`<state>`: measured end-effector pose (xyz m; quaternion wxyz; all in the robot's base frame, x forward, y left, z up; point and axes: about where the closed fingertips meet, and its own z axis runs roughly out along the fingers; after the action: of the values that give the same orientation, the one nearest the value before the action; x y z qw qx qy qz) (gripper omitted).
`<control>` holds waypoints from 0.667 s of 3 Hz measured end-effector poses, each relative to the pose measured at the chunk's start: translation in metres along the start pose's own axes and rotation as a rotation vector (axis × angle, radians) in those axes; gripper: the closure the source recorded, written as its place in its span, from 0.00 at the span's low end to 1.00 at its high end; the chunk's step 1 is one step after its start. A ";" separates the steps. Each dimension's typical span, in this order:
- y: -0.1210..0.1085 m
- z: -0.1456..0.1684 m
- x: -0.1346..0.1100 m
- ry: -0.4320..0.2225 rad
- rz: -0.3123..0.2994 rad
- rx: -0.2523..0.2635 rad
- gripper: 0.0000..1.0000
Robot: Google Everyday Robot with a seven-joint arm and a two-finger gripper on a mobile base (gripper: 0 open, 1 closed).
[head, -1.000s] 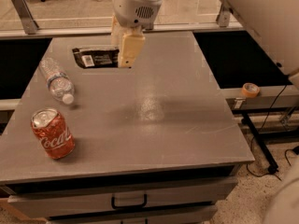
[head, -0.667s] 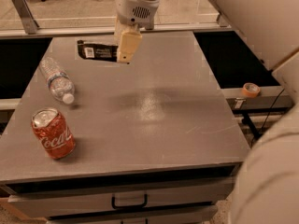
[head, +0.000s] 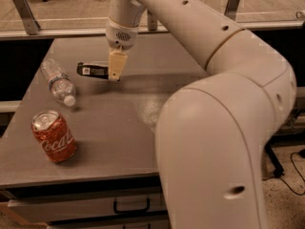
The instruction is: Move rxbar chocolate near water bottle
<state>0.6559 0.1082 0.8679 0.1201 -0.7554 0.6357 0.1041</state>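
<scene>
While the end effector (head: 114,73) sits at one end of the rxbar chocolate (head: 92,70) on the table (head: 109,144), release seems in hand; fingers spread or pinching, I cannot tell. Next comes leaving the bar near the water bottle (head: 58,82).

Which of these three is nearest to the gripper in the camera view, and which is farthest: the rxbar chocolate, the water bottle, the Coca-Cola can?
1. rxbar chocolate: its end lies right at the gripper, toward the far side of the table.
2. water bottle: lying on its side, beyond the bar toward the picture's left.
3. Coca-Cola can: upright at the near left corner, clearly the farthest.
</scene>
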 end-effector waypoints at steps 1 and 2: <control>-0.010 0.022 -0.018 -0.021 -0.012 -0.048 0.30; -0.015 0.028 -0.024 -0.034 0.022 -0.048 0.05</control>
<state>0.6661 0.1421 0.8492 0.1116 -0.7490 0.6393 0.1337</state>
